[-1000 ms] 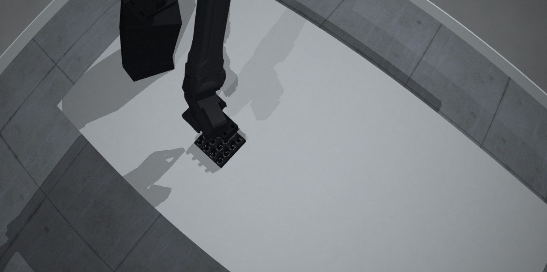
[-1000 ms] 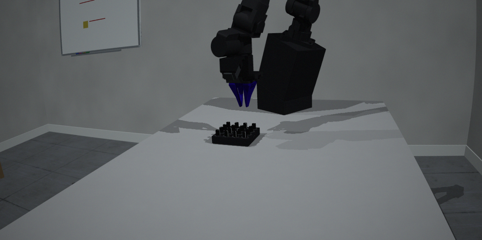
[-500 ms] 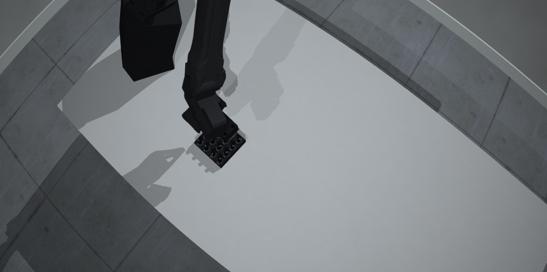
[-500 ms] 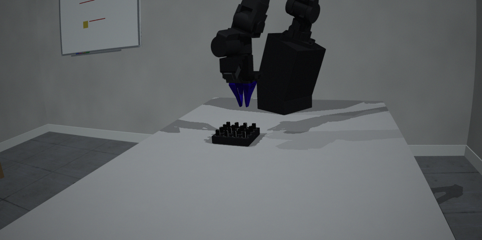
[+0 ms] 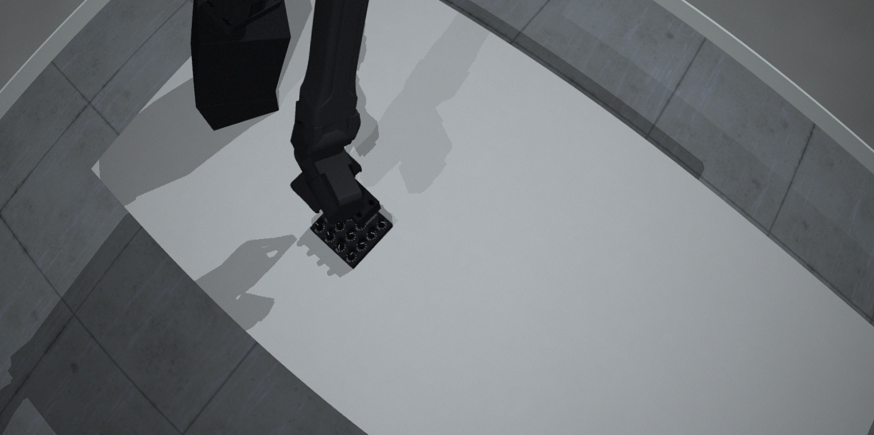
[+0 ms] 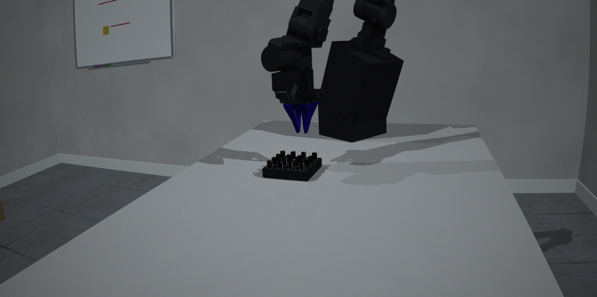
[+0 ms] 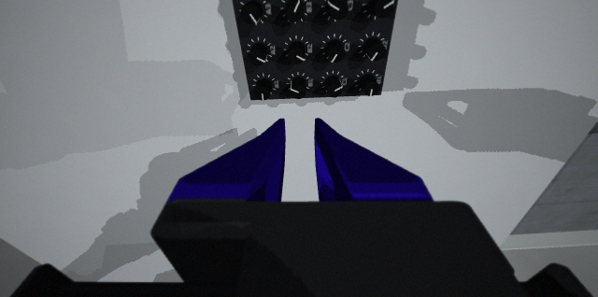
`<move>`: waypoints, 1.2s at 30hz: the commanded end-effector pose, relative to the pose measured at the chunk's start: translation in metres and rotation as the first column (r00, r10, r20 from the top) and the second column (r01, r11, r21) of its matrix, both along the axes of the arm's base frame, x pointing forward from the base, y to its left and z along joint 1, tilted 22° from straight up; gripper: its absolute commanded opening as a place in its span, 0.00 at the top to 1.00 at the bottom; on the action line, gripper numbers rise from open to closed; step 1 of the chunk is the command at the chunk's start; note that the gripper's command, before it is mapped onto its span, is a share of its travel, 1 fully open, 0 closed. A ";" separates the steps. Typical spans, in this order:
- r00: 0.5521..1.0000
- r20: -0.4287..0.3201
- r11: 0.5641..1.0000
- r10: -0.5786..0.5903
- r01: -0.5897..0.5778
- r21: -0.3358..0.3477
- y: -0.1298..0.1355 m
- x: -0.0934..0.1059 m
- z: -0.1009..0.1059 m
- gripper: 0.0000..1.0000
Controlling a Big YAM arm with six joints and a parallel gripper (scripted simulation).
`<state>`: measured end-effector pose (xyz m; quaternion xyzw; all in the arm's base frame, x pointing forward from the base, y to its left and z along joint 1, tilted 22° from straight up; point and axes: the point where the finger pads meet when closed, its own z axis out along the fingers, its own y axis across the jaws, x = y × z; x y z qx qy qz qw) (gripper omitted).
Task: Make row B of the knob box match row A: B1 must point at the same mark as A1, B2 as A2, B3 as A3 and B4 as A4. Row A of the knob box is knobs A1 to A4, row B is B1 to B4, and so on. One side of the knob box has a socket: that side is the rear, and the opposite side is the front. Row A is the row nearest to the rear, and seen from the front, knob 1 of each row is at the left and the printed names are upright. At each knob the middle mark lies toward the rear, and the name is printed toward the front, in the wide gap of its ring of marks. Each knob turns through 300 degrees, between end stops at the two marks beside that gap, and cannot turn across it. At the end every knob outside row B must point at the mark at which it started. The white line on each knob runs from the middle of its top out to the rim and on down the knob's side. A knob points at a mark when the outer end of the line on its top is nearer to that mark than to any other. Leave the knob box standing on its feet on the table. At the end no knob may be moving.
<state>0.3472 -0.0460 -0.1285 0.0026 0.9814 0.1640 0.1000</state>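
The black knob box (image 5: 354, 235) stands on its feet on the white table; it also shows in the exterior view (image 6: 292, 166). In the wrist view the knob box (image 7: 315, 31) fills the top middle, with three full rows of black knobs with white lines in sight and a further row cut off at the top edge. The printed names are too small to read. My gripper (image 6: 301, 130) hangs well above the table, a little short of the box's near edge. Its blue fingers point down, stand a narrow gap apart and hold nothing. In the top view the wrist hides the fingers.
The arm's black base block (image 6: 358, 90) stands on the table behind the box, also seen in the top view (image 5: 238, 59). A whiteboard (image 6: 123, 13) hangs on the wall at the left. The table's left edge (image 5: 183, 273) lies near the box.
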 end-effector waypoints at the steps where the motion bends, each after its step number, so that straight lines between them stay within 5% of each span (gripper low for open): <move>1: 1.000 0.002 1.000 0.001 -0.001 0.000 0.004 0.003 -0.005 0.82; 36: 1.000 0.011 1.000 0.000 0.000 -0.004 0.015 0.015 -0.037 0.82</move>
